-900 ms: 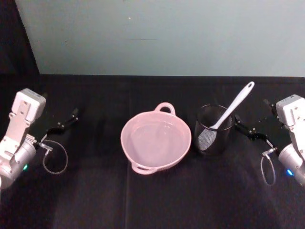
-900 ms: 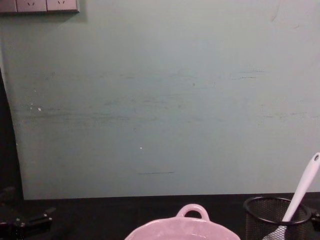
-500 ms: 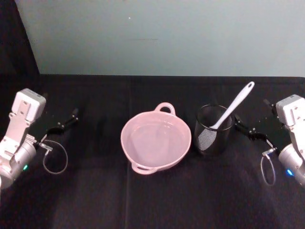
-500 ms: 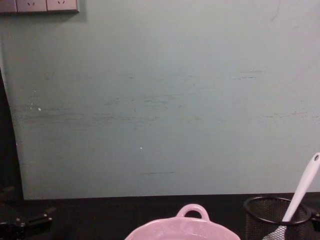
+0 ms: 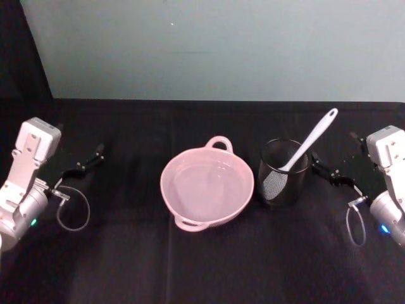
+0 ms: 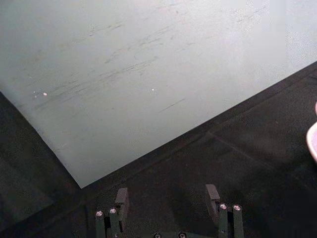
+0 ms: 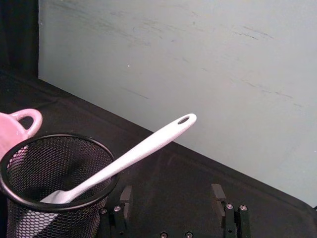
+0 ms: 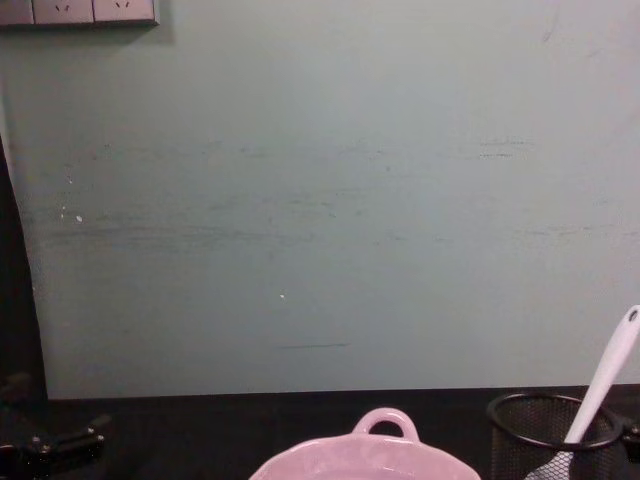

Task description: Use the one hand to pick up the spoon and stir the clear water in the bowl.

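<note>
The pale pink bowl [image 5: 207,188] sits mid-table with clear water in it; its rim and loop handle show in the chest view [image 8: 385,428]. The white spoon [image 5: 310,142] leans in a black wire-mesh cup [image 5: 283,172] just right of the bowl, handle pointing up and to the right. In the right wrist view the spoon [image 7: 133,156] rests in the cup ahead of my open right gripper [image 7: 172,198]. That right gripper [image 5: 334,158] hovers right of the cup, apart from it. My left gripper [image 5: 81,152] stays open and empty at the far left [image 6: 167,201].
Black cloth covers the table [image 5: 126,253]. A pale green wall [image 8: 320,200] stands close behind its back edge. Loose cable loops hang under both wrists [image 5: 73,209]. Open cloth lies in front of the bowl and between the bowl and the left arm.
</note>
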Robot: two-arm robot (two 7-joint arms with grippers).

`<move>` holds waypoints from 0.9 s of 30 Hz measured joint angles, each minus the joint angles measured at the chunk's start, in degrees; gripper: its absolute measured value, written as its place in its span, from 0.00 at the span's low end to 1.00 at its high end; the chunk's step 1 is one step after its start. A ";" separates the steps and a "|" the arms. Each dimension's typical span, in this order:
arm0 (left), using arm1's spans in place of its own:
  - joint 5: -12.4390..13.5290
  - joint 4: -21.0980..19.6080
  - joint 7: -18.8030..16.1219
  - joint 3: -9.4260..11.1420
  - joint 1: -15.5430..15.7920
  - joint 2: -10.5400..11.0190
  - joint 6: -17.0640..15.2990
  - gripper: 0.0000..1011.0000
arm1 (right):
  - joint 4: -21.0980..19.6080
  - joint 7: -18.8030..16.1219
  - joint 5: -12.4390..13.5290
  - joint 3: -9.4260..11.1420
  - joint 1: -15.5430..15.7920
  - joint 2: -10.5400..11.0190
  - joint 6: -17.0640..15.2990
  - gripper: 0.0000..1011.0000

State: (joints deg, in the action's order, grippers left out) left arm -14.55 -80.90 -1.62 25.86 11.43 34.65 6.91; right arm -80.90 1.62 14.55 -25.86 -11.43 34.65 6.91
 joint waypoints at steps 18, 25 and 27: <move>0.00 0.00 0.00 0.00 0.00 0.00 0.00 1.00 | -8.31 0.81 2.84 5.50 7.75 1.99 -0.26 0.99; 0.00 0.00 0.00 0.00 0.00 0.00 0.00 1.00 | -8.99 -5.12 14.45 10.00 9.62 -0.80 1.37 0.99; 0.00 0.00 0.00 0.00 0.00 0.00 0.00 1.00 | -8.50 -7.47 17.79 10.72 9.42 -1.79 1.34 0.99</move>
State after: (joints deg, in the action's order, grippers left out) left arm -14.55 -80.90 -1.62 25.86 11.43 34.65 6.91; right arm -89.40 -5.85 32.34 -15.15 -2.01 32.86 8.25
